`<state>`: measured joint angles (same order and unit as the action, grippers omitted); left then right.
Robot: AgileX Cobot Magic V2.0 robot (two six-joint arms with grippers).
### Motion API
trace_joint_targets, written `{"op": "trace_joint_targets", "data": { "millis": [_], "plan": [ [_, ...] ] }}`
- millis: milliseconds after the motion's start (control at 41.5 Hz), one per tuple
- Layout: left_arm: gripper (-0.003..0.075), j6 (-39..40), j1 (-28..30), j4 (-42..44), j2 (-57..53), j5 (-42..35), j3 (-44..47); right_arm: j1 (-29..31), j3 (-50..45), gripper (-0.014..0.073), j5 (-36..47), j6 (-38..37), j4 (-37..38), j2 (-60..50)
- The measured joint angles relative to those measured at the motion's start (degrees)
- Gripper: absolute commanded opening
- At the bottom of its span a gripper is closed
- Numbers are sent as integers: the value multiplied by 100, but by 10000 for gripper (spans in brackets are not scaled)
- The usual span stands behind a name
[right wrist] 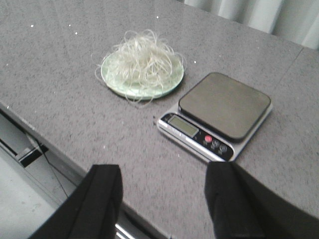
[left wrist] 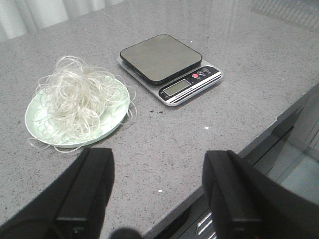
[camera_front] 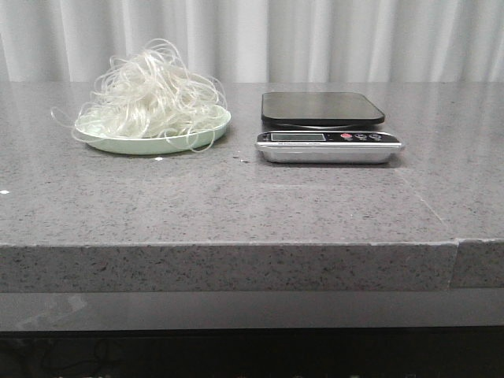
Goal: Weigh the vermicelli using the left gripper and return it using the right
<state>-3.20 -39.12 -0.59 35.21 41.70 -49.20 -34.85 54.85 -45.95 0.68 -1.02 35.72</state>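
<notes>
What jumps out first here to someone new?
The fluffy tangle of translucent whitish vermicelli heaped on a pale green round plate, on the left of the grey speckled stone table, strands spilling over the rim. Beside it on the right sits a silver digital kitchen scale with a dark square platform, nothing on it. Both black grippers, left gripper and right gripper, hang back off the table's near edge, jaws open and empty.

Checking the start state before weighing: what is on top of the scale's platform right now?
Nothing: the scale has a bare dark platform in all three views. The vermicelli sits piled on the green plate beside it, hiding the plate's middle.
</notes>
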Motion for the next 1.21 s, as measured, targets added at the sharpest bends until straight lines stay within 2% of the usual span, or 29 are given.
{"op": "trace_joint_targets", "data": {
  "millis": [193, 289, 434, 603, 1206],
  "plan": [
    [448, 0, 0, 0, 0, 0, 0, 0, -256, 482, -440, 0, 0, -561],
    [380, 0, 0, 0, 0, 0, 0, 0, -266, 462, -502, 0, 0, -636],
    [245, 0, 0, 0, 0, 0, 0, 0, -266, 302, -505, 0, 13, -636],
    [141, 0, 0, 0, 0, 0, 0, 0, -266, 155, -505, -4, 13, -636],
    [142, 0, 0, 0, 0, 0, 0, 0, -266, 159, -545, -4, 13, -636]
  ]
}}
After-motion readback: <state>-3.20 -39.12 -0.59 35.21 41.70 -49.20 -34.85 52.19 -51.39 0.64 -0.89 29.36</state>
